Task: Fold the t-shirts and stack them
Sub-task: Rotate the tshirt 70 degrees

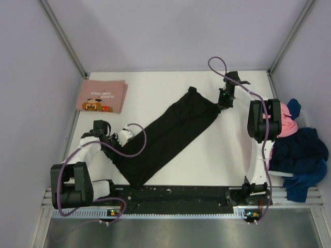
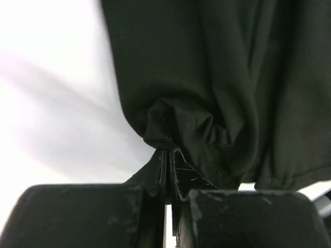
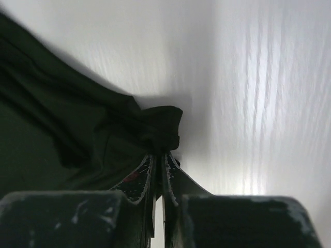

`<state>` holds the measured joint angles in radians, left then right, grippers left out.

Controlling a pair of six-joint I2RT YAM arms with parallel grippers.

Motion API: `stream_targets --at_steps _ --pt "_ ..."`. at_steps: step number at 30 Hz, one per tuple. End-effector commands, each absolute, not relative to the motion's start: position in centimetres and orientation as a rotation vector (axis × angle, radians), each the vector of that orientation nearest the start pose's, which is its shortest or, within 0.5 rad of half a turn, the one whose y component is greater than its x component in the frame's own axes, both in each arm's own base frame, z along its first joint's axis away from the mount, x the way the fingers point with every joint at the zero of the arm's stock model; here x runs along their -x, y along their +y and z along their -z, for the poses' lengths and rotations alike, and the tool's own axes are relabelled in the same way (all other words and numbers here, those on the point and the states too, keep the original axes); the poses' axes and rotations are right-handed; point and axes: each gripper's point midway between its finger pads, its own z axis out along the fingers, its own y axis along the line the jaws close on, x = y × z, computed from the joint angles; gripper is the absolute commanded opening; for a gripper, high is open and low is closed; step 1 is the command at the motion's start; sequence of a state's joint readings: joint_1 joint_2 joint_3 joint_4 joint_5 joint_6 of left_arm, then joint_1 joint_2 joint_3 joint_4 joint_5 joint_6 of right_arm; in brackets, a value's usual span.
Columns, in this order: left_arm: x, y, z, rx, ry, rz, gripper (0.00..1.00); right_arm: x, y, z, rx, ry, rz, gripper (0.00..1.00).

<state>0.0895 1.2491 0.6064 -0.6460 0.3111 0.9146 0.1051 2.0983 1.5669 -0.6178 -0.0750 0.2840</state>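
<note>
A black t-shirt (image 1: 168,134) lies as a long folded band, running diagonally from the near left to the far right of the white table (image 1: 155,88). My left gripper (image 1: 118,138) is shut on its near-left edge; the left wrist view shows bunched black cloth (image 2: 170,129) pinched at my fingertips (image 2: 169,151). My right gripper (image 1: 223,105) is shut on the far-right corner, where a black fold (image 3: 163,126) sits in the closed tips (image 3: 159,154). A folded pink t-shirt with a cartoon print (image 1: 102,96) lies at the far left.
A heap of unfolded pink, navy and blue shirts (image 1: 297,144) lies off the table's right edge behind my right arm (image 1: 265,124). Grey walls enclose the table on the left, back and right. A black rail (image 1: 176,195) runs along the near edge.
</note>
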Motion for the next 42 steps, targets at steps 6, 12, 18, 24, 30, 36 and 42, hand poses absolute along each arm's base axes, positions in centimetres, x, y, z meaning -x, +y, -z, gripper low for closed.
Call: stream_targets --at_steps 6,12,18,24,30,36,42 --pt "-15.1 -8.1 -3.0 -1.563 2.334 0.560 0.33 -61.2 7.2 -7.4 -0.210 2.415 -0.407 0.00" --pt "-13.5 -10.6 -5.7 -1.741 2.229 0.635 0.54 -64.9 6.5 -9.3 -0.135 2.304 -0.346 0.53" --pt "-15.5 -9.8 -7.3 -1.779 2.158 0.473 0.55 -61.9 5.5 -17.1 -0.023 2.221 -0.267 0.67" --pt "-19.8 -13.5 -8.4 -1.843 1.808 0.461 0.63 -53.3 10.3 -26.3 0.229 2.014 -0.446 0.69" --pt "-20.9 -15.8 -7.9 -1.986 1.579 0.455 0.67 -39.3 18.4 -26.3 0.747 1.654 -0.582 0.70" --pt "-19.2 -15.5 -4.7 -2.135 1.524 0.469 0.70 -23.6 26.1 -19.6 1.375 1.291 -0.652 0.70" --pt "-17.6 -15.2 -3.1 -2.192 1.530 0.512 0.69 -14.5 27.7 -13.2 1.710 1.181 -0.689 0.70"
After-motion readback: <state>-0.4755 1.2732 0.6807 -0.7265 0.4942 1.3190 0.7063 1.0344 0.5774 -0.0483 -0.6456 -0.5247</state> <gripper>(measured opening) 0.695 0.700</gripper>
